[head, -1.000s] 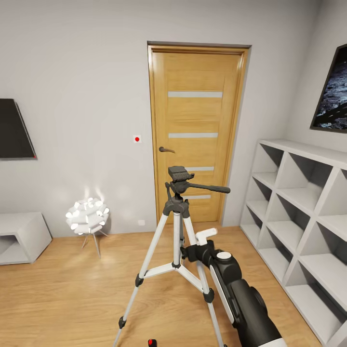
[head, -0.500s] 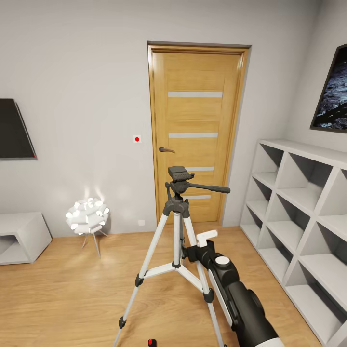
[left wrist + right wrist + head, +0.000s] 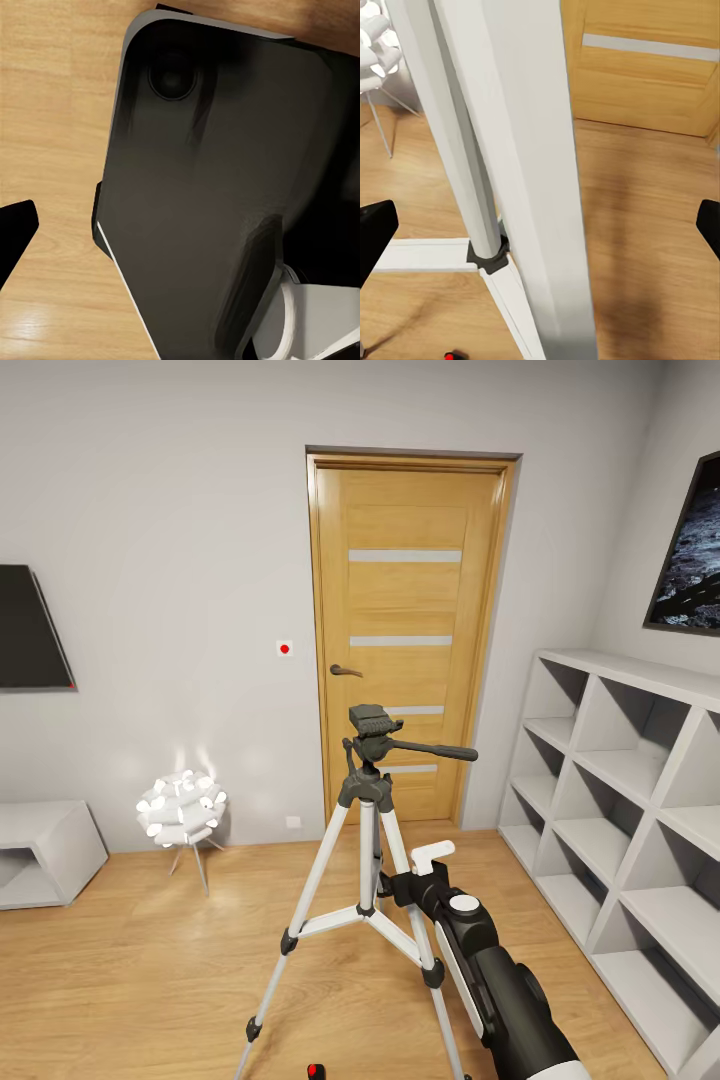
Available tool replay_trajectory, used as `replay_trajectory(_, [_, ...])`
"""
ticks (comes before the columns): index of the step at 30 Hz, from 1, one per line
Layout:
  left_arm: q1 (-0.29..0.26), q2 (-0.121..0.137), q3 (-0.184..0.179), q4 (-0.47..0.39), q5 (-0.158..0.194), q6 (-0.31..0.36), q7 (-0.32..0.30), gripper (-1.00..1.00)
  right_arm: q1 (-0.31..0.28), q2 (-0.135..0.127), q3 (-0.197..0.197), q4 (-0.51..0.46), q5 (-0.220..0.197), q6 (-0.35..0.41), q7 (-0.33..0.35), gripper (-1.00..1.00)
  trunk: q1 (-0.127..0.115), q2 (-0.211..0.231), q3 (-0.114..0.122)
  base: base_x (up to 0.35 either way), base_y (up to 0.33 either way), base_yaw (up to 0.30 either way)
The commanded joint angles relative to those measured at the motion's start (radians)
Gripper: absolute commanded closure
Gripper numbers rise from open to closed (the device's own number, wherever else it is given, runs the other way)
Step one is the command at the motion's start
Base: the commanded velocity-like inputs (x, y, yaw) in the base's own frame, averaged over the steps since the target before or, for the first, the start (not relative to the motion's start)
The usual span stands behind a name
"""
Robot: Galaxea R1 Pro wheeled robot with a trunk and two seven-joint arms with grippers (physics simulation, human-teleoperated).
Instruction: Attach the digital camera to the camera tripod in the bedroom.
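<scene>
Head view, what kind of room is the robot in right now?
Probably a bedroom or living space: a closed oak door, a grey cube shelf, a white spiky-ball lamp and a silver-legged camera tripod on light wood flooring.

Camera tripod (image 3: 365, 880) stands mid-floor, before the door (image 3: 408, 635). Lamp (image 3: 182, 808) to its left by the wall; cube shelf (image 3: 640, 800) along the right.

head — faces door (image 3: 410, 630) | right wrist — close on camera tripod (image 3: 510, 150), shared

right arm (image 3: 500, 980) extended forward | right fingers (image 3: 375, 232) spread wide | empty
</scene>
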Motion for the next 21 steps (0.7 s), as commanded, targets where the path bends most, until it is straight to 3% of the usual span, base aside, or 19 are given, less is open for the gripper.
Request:
replay_trajectory(1, [0.001, 0.000, 0.001, -0.002, 0.006, -0.001, 0.000, -1.00, -0.001, 0.000, -0.001, -0.001, 0.011, 0.005, 0.006, -1.00, 0.000, -0.001, -0.001, 0.000, 0.000, 0.000])
replay_trajectory(2, [0.001, 0.000, 0.000, -0.002, 0.006, -0.001, 0.000, -1.00, -0.001, 0.000, -0.002, -0.001, 0.011, 0.005, 0.001, -1.00, 0.000, -0.001, -0.001, 0.000, 0.000, 0.000])
replay_trajectory(3, [0.001, 0.000, 0.001, -0.002, 0.006, -0.001, 0.000, -1.00, -0.001, 0.000, -0.002, -0.001, 0.010, 0.005, -0.004, 1.00, 0.000, -0.001, -0.001, 0.000, 0.000, 0.000])
replay_trajectory(21, [0.001, 0.000, 0.001, -0.002, 0.006, -0.001, 0.000, -1.00, -0.001, 0.000, -0.001, 0.000, 0.007, -0.010, -0.018, 1.00, 0.000, -0.001, -0.001, 0.000, 0.000, 0.000])
